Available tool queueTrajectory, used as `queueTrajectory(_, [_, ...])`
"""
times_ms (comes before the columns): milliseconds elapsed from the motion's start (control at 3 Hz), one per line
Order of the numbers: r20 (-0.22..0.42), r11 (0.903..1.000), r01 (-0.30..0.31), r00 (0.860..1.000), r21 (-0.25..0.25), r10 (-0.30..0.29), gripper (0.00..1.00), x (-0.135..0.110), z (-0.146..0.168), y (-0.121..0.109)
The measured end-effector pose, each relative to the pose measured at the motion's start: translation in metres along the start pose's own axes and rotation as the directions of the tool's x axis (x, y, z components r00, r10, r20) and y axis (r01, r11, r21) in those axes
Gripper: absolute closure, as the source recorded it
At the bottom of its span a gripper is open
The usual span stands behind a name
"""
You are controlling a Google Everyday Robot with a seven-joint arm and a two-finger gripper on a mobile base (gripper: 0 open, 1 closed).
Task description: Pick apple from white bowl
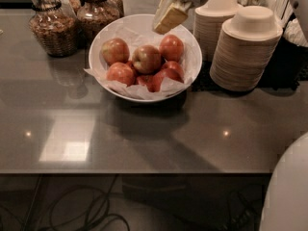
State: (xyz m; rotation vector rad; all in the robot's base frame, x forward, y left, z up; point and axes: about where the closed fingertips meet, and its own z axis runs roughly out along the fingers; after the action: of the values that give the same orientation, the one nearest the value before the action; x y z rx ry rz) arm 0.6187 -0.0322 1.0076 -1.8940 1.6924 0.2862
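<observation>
Apple in white bowl, below gripper

Grey table carries white bowl and jars; hand above bowl's rim.

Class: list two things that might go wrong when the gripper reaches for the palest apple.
The apple sits packed among redder apples, so the gripper, above the far rim of the white bowl, might nudge or grab a neighbour. Its crinkled paper lining may snag and lift too.
</observation>
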Motion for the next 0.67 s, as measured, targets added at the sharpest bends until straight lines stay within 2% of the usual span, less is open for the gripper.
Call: queueTrajectory(667, [0.002,1.0000,0.000,1.000,0.001,0.000,0.36,-0.0006,0.0023,-0.0011])
